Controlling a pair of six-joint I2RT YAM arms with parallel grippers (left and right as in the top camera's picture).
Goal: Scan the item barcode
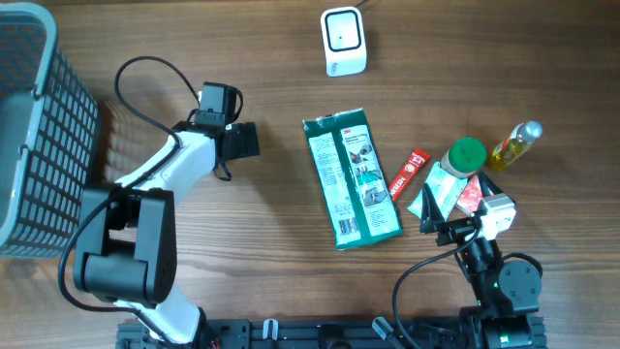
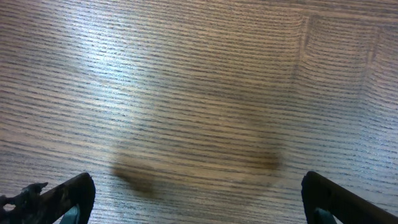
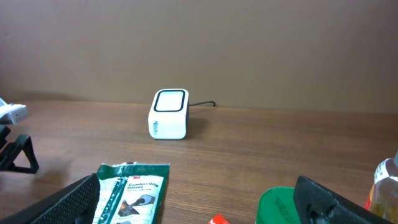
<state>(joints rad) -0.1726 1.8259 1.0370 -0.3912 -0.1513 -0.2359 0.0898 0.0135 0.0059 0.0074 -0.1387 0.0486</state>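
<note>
Both sets of jaws stand wide open and empty, the left jaws over plain worktop. The packet lies flat just ahead-left of the right jaws, probably for an easy pick. The scanner waits well beyond, window up.

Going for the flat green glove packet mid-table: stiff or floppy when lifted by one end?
The flat green glove packet looks like thin film over soft contents, so it probably sags when held from one end. It lies flush on the wooden table, so an edge grip may be hard. Its printed plastic face could be slippery.
</note>
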